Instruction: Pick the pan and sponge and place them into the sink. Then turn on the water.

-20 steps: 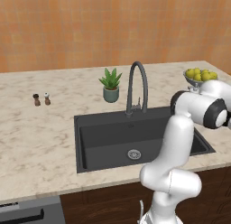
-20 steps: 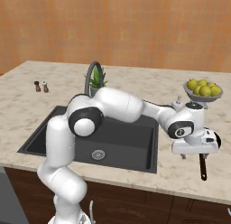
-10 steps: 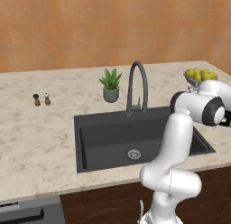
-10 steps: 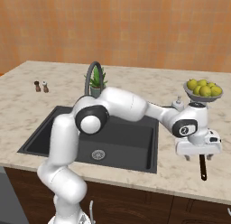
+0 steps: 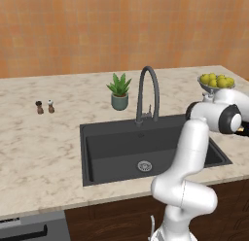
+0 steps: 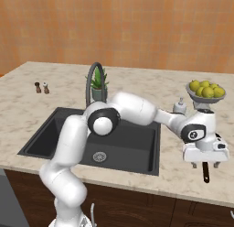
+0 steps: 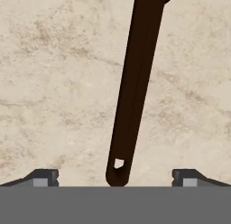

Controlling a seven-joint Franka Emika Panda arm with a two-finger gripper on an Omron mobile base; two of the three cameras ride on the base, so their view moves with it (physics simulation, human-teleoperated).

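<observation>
Since a second ago I see the hand settled lower over the counter right of the sink, while the basin, tap and counter items hold their places. My gripper point(image 6: 204, 164) hangs just above the marble counter point(image 6: 173, 180), close to its front edge. From the hand camera I note the two fingertips point(image 7: 43, 177) standing wide apart, with nothing clamped between them. The pan's handle point(image 7: 134, 87) lies on the stone and runs up between the tips, touching neither; its end, with a small hanging hole, sits about midway between them. I cannot see the pan's bowl clearly; in the right base view the hand covers it, and just the dark handle end point(image 6: 206, 171) pokes out below the fingers toward the counter edge.

I record the sink point(image 5: 102, 138) as dry, its round drain point(image 5: 144, 165) bare, the arched tap point(image 5: 147, 94) behind it. A potted plant point(image 5: 119, 92) stands just left of the tap. A fruit bowl point(image 6: 206, 91) sits behind the hand, and two small shakers point(image 5: 44, 107) stand close together to the left. I cannot locate the sponge.
</observation>
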